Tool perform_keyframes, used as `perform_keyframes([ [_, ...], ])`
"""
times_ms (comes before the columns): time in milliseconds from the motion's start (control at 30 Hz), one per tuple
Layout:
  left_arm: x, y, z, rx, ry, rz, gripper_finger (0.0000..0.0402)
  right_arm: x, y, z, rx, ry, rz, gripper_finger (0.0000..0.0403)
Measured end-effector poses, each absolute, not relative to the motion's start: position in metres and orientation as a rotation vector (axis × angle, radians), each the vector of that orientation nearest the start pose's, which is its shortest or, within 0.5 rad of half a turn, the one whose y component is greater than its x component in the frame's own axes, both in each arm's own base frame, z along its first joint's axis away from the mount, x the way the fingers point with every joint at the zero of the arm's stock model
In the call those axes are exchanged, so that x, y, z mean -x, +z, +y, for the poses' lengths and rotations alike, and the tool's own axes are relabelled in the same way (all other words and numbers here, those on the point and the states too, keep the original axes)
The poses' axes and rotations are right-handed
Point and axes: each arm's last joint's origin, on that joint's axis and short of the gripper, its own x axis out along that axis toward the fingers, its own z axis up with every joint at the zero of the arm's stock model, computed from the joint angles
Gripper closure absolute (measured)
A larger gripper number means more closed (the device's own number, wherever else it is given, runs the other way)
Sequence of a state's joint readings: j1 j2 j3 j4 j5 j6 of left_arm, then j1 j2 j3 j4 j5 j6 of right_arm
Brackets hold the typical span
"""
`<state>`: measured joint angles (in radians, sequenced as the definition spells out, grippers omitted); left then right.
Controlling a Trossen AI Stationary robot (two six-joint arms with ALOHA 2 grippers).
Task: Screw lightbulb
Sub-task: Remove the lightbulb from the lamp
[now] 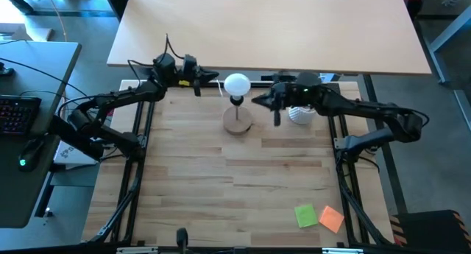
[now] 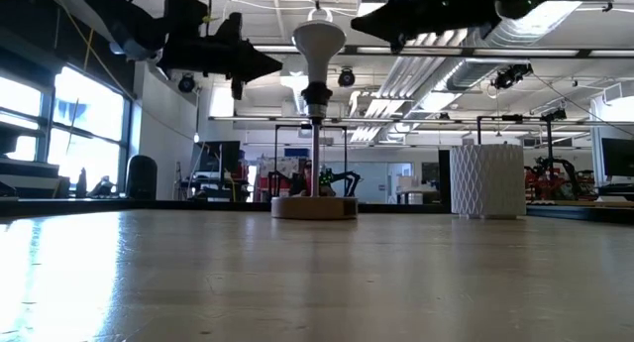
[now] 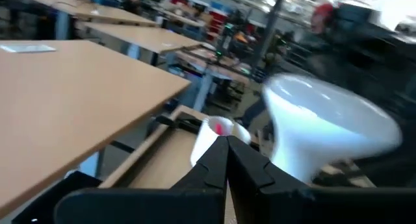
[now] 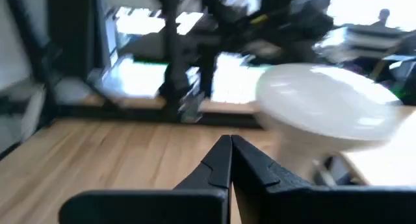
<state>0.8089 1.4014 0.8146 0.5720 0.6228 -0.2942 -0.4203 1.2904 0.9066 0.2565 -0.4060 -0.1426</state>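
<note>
Lightbulb [image 1: 237, 84] stands socketed between both closed, empty jaws.

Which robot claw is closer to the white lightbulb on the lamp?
The right gripper, just barely. It sits shut right beside the lightbulb, on its right. The left gripper, also shut, is on the other side, slightly farther off.
</note>
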Motion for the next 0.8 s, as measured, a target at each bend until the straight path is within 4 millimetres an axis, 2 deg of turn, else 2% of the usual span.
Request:
perform_keyframes([
  [167,-0.227,0.278,0.202,0.188,0.122,-0.009,0.0401,-0.248,0.292,-0.124,-0.025,-0.102,-0.041,0.0403],
  [467,-0.237,0.284,0.191,0.076,0.089,-0.058,0.0401,-0.252,0.283,-0.118,-0.001,-0.082,-0.048,0.0392],
  [600,-0.237,0.284,0.191,0.064,0.097,-0.056,0.04,-0.254,0.283,-0.117,0.056,-0.092,-0.049,0.0339],
  [800,-0.236,0.284,0.192,0.003,0.101,-0.057,0.0371,-0.26,0.286,-0.121,0.107,-0.128,-0.053,0.0214],
])
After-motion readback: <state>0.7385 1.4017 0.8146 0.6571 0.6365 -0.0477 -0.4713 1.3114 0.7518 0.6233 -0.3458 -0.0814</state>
